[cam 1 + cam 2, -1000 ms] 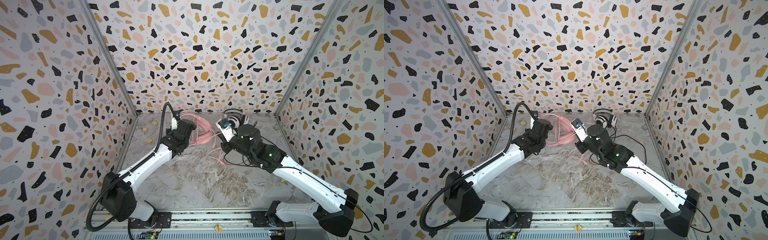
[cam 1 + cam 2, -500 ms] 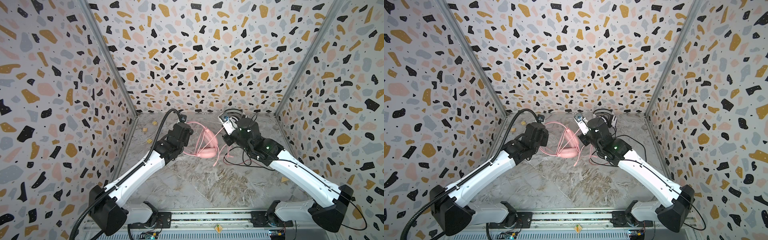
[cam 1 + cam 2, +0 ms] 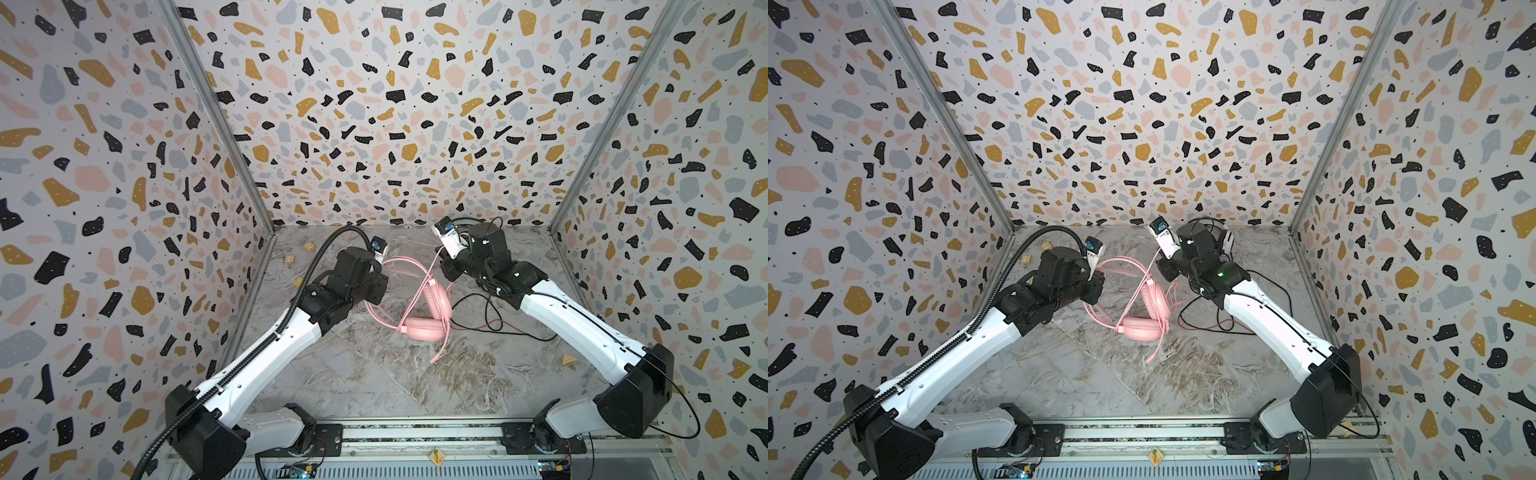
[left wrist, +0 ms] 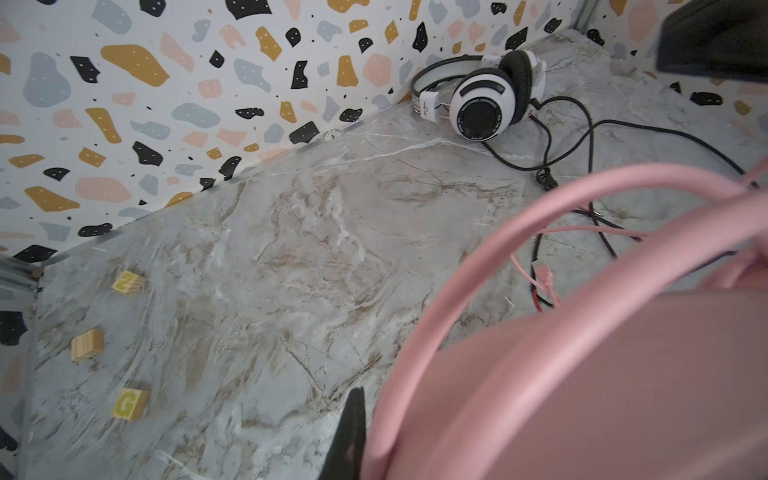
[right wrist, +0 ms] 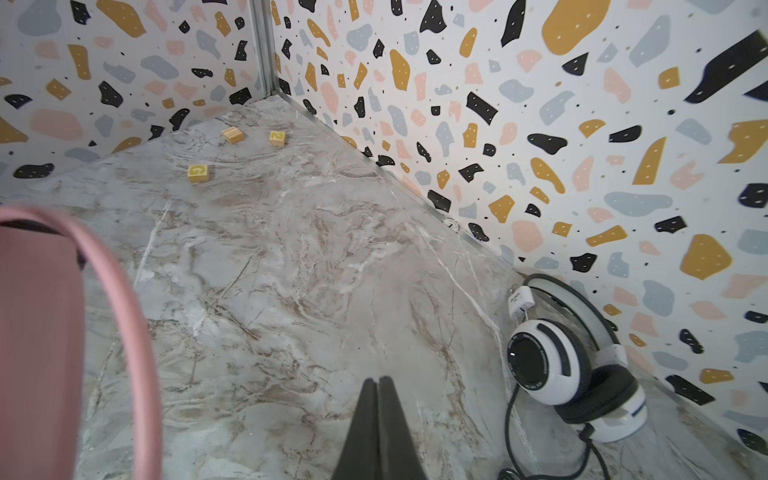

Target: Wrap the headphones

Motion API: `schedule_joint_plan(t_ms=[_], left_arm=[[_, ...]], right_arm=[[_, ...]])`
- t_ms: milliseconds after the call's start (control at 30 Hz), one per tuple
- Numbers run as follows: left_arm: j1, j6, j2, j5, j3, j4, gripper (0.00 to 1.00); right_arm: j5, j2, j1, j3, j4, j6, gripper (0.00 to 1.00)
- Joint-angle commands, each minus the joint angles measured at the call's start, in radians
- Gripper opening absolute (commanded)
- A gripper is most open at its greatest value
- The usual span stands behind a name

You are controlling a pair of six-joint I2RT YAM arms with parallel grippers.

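1. Two headsets, neither wrapped: pink headset (image 3: 420, 330) mid-table, pink cable (image 3: 439, 348) loose toward 6 o'clock; white-and-black headset (image 4: 482, 102) at 1 o'clock, cord (image 4: 545, 179) sprawled.
2. Left gripper (image 3: 379, 291) pinching pink headband (image 4: 623, 176); right gripper (image 3: 445, 272) pressed together, grip unconfirmed.

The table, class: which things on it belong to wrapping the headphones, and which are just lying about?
Belong to the job:
pink headphones
pink cable
white-and-black headphones

Just lying about:
wooden blocks near the left wall

Top views high, facing back wall (image 3: 395, 124); wrist views low, sharing white headphones (image 4: 478, 104).
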Motion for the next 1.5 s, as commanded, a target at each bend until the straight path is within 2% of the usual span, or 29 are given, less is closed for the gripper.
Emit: schedule_joint_plan(t_ms=[0, 133, 267, 433, 633, 900, 1100, 1467], left_arm=[[0.0, 0.034, -0.076, 0.132, 0.002, -0.05, 0.0], [0.0, -0.002, -0.114, 0.202, 0.021, -0.027, 0.0], [0.0, -0.025, -0.11, 0.297, 0.067, -0.037, 0.0], [0.0, -0.044, -0.11, 0.34, 0.1, -0.024, 0.0], [0.008, -0.058, -0.085, 0.37, 0.145, -0.02, 0.0], [0.048, -0.135, -0.071, 0.517, 0.221, 0.04, 0.0], [0.092, -0.181, -0.026, 0.544, 0.334, 0.025, 0.0], [0.363, -0.31, 0.012, 0.653, 0.355, 0.133, 0.0]], right_arm=[[-0.051, -0.022, -0.073, -0.01, 0.14, 0.085, 0.05], [-0.199, -0.019, -0.119, -0.078, 0.199, 0.142, 0.07], [-0.382, -0.017, -0.147, -0.168, 0.313, 0.203, 0.14], [-0.596, 0.027, -0.166, -0.259, 0.492, 0.298, 0.21], [-0.712, 0.115, -0.172, -0.333, 0.711, 0.431, 0.23], [-0.747, 0.228, -0.172, -0.364, 0.862, 0.533, 0.29], [-0.759, 0.255, -0.171, -0.425, 0.938, 0.574, 0.31], [-0.767, 0.208, -0.183, -0.596, 1.009, 0.573, 0.31]])
